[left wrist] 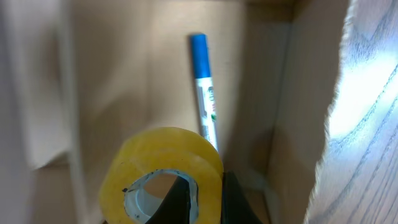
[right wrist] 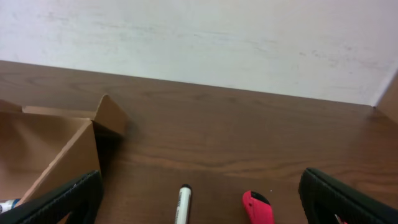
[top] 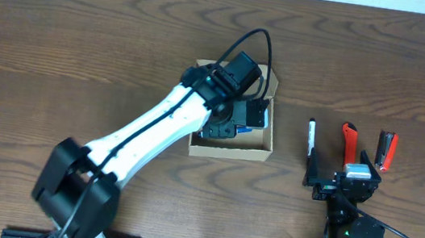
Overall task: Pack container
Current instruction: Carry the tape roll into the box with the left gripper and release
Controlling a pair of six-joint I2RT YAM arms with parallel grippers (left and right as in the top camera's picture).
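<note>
The tan cardboard container sits mid-table with its lid flap open at the back. My left gripper is held above it, shut on a yellow tape roll, one finger through the roll's hole. A blue-capped marker lies on the container floor past the roll. My right gripper is open and empty near the front right. In the right wrist view the container is at left, and a white marker and a red tool lie between the open fingers.
On the table right of the container lie the white marker with a black cap, the red-handled tool and a red and dark object. A pale wall rises behind the table's far edge.
</note>
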